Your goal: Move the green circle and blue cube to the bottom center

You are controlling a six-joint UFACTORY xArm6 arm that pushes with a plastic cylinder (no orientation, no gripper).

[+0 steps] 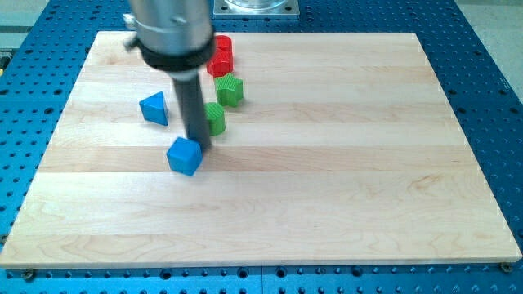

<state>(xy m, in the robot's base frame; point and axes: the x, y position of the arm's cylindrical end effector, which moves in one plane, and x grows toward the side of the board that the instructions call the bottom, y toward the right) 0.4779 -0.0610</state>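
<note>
A blue cube (184, 156) lies left of the board's centre. My tip (198, 144) stands just above and right of it, touching or nearly touching its upper right corner. A green block (216, 118) sits right behind the rod, partly hidden by it; its shape is hard to tell. A second green block (230, 89), star-shaped with ribbed sides, lies above it toward the view's top.
A blue triangular block (154, 109) lies to the left of the rod. Two red blocks (220, 55) sit near the board's top edge, partly hidden by the arm's dark housing (172, 33). The wooden board (327, 180) rests on a blue perforated table.
</note>
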